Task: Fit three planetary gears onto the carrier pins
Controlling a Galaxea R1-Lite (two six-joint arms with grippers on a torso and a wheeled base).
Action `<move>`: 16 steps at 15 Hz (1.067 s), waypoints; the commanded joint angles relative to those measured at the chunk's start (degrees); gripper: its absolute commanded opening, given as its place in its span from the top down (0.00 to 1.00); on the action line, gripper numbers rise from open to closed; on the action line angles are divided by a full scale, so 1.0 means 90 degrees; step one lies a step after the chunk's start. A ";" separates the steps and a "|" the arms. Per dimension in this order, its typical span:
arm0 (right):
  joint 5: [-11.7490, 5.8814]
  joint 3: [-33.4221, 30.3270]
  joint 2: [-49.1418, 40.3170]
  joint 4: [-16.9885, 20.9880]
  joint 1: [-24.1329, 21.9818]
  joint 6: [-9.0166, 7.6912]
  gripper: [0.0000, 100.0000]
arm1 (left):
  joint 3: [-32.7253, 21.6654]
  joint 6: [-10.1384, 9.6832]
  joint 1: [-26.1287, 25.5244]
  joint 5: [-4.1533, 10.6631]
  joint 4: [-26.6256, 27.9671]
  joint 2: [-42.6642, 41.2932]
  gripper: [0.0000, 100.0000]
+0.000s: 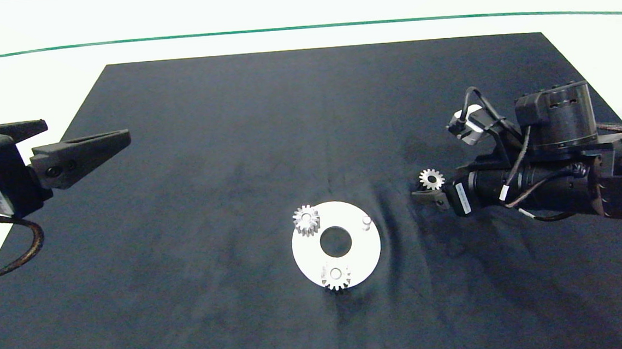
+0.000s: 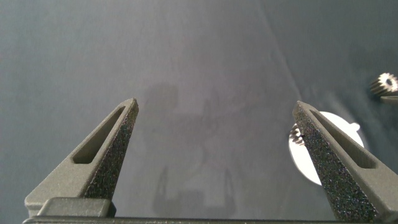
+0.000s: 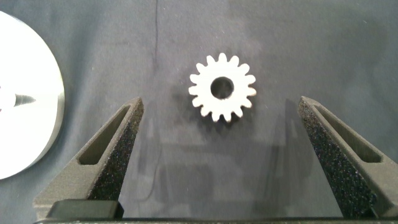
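Note:
The white carrier disc (image 1: 360, 247) lies on the dark mat with its carrier pins upright. Planetary gears sit on two of them, one at the disc's far left (image 1: 306, 219) and one at its near edge (image 1: 335, 276). The pin at the far right (image 1: 367, 221) stands bare. A third gear (image 1: 432, 179) lies flat on the mat to the right of the disc. My right gripper (image 3: 219, 101) is open just to the right of this gear (image 3: 222, 87), its fingers apart on either side and not touching it. My left gripper (image 1: 86, 131) hangs open at the mat's left edge.
The black mat (image 1: 189, 150) covers most of the white table, with folds in the cloth between the disc and the loose gear. The right arm's body (image 1: 557, 168) reaches in over the mat's right side. In the left wrist view the disc (image 2: 303, 163) shows behind one finger.

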 commanded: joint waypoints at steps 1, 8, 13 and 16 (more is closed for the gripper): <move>-0.0033 -0.0044 0.0227 -0.0164 0.0039 -0.0007 0.00 | 0.0061 0.0004 0.0054 0.0002 -0.0009 -0.0033 0.00; -0.0033 -0.0024 0.0452 -0.0515 0.0010 -0.0007 0.02 | 0.0071 0.0004 0.0093 -0.0008 -0.0009 -0.0043 0.00; -0.0042 -0.0044 0.0442 -0.0515 0.0020 -0.0027 0.12 | 0.0071 0.0004 0.0093 -0.0008 -0.0009 -0.0043 0.00; -0.0120 -0.0122 0.0423 -0.0496 0.0020 -0.0075 0.18 | 0.0071 0.0004 0.0093 -0.0008 -0.0009 -0.0033 0.00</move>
